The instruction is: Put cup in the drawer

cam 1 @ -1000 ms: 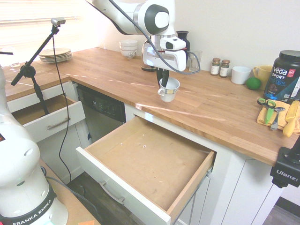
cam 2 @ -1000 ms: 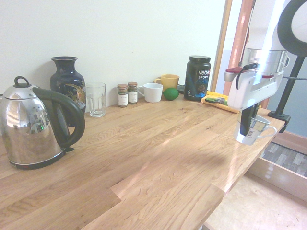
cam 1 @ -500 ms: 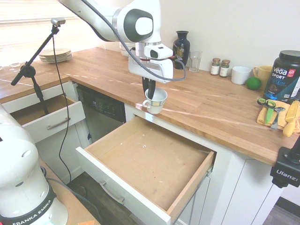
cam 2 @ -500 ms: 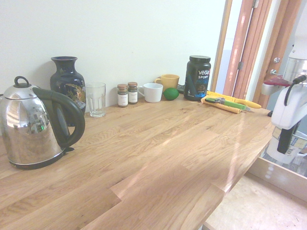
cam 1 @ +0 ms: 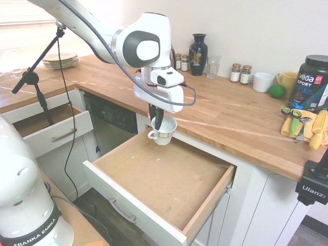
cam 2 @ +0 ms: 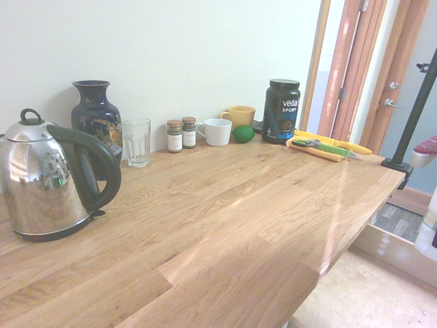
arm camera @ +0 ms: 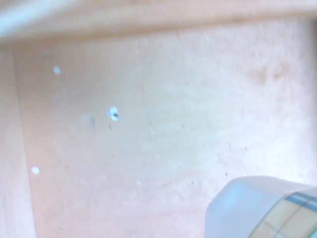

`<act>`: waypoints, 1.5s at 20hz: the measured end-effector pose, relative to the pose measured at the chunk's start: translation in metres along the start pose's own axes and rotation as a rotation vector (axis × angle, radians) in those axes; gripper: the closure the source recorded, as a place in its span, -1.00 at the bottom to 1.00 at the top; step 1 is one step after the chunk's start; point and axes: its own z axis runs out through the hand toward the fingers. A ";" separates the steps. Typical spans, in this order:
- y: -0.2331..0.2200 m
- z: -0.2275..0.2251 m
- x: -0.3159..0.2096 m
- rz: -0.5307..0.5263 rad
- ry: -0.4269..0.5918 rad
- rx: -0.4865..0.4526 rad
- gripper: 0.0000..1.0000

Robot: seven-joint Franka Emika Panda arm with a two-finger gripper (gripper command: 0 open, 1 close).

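Item: small white tapered ceramic cup (cam 1: 163, 131) with loop handle, grey-blue markings.
Position: suspended over the back of the wide shallow white-fronted drawer (cam 1: 132, 211), clear of its wooden floor.
Gripper (cam 1: 159, 121): jaws pinching the rim wall, 1 finger inside.
Handling: judged light, rigid, glazed, slippery, chip-prone.
Hold: rim pinch adequate.

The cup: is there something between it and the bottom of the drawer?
Nothing visible. The cup hangs in the end effector above the back of the open drawer, whose wooden bottom lies bare below it.
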 end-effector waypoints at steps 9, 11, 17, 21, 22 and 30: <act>0.030 0.068 -0.015 -0.024 0.013 -0.025 1.00; 0.033 0.081 -0.013 -0.036 0.016 -0.041 1.00; 0.030 0.134 -0.005 -0.071 0.009 -0.063 1.00; 0.020 0.164 -0.002 -0.103 0.000 -0.057 1.00; 0.017 0.169 0.000 -0.107 -0.002 -0.058 1.00; -0.006 0.206 0.008 -0.113 -0.018 -0.054 1.00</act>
